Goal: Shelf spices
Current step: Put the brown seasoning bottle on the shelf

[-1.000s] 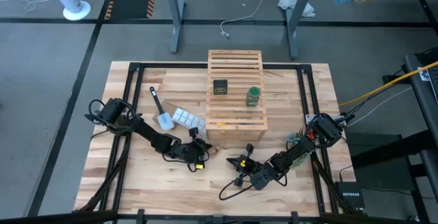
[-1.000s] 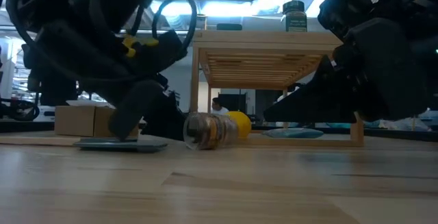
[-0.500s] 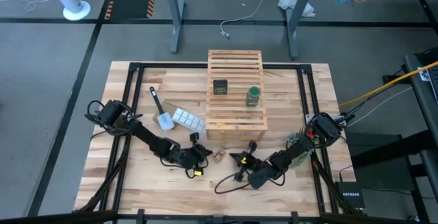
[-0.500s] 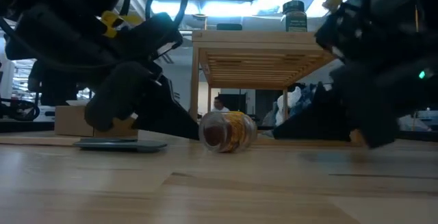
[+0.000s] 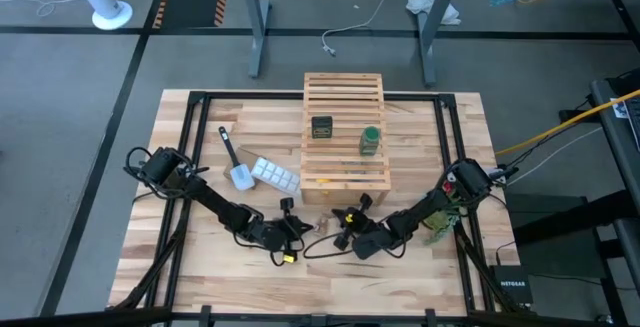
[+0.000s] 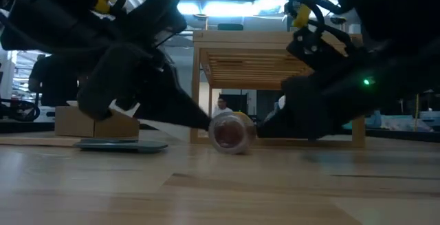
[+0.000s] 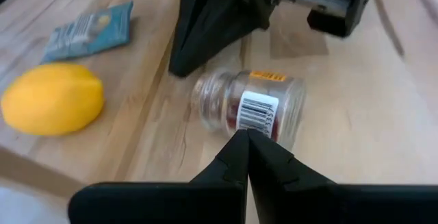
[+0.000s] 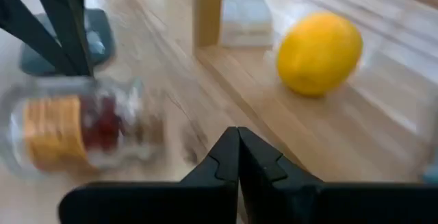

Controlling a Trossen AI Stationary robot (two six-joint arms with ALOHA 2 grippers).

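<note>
The tiny clear jar point(image 5: 322, 224) with brownish contents lies on its side on the tabletop, just in front of the wooden slatted shelf point(image 5: 344, 97). The dark boxy jar point(image 5: 321, 127) and the green jar point(image 5: 370, 140) stand on the shelf's slats. My left gripper point(image 5: 300, 226) is shut, its tips at the jar's left side. My right gripper point(image 5: 341, 223) is also shut and lies low on the jar's right. In the low view the jar point(image 6: 232, 130) shows end-on between the two grippers. My left gripper touches the clear jar's side wall by the barcode label point(image 7: 256, 114) with its shut fingertips point(image 7: 245, 142). It comes low, slanting down from the table's left. The jar lies on the table. My right gripper: I cannot tell whether its tips point(image 7: 181, 65) touch the jar's lid end.
A lemon point(image 8: 319, 53) lies under the shelf, with a blue-green packet point(image 7: 89, 29) beside it. The white ice-cube tray point(image 5: 275, 174) and a scraper point(image 5: 235, 162) lie left of the shelf. The scraper's flat blade lies on the tabletop on the left.
The clear jar has slid and rolled toward the table's right along the shelf's front and turned end-on to the near edge. My left gripper moved slightly toward the near edge, still shut. My right gripper moved toward the table's left and slightly toward the far edge, still shut.
</note>
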